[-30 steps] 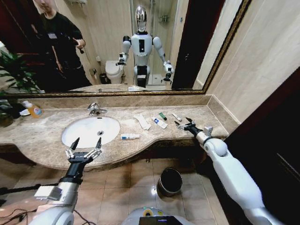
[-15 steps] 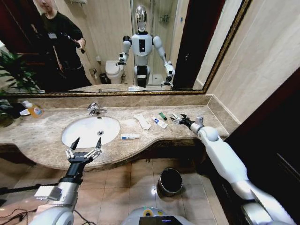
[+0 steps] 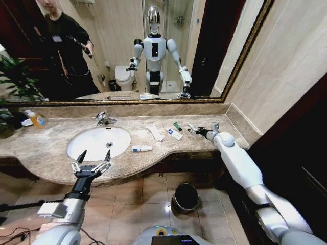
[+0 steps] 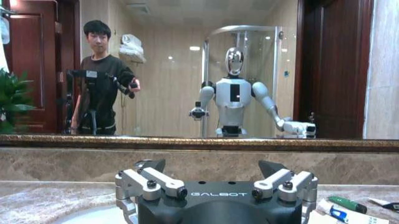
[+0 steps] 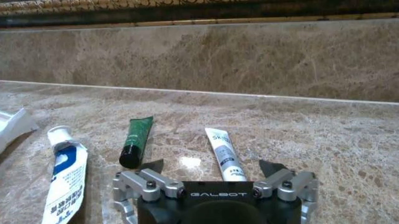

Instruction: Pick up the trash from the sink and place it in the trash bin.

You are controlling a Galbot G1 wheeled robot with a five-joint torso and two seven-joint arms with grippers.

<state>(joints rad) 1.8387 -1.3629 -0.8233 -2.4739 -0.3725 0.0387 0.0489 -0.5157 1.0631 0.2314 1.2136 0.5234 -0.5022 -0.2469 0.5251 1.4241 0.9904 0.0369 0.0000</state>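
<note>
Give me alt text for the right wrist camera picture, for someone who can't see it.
The right gripper, fingers open, sits low over a beige marble countertop with a small white tube lying between its fingertips. Beside that lie a green tube with a black cap and a larger white tube with blue marks.

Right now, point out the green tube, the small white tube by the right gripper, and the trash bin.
green tube (image 5: 137, 141): right wrist view, on the middle of its body.
small white tube (image 5: 225, 154): right wrist view, on its printed middle, between the open fingers.
trash bin (image 3: 176, 202): head view, on its metallic rim.
</note>
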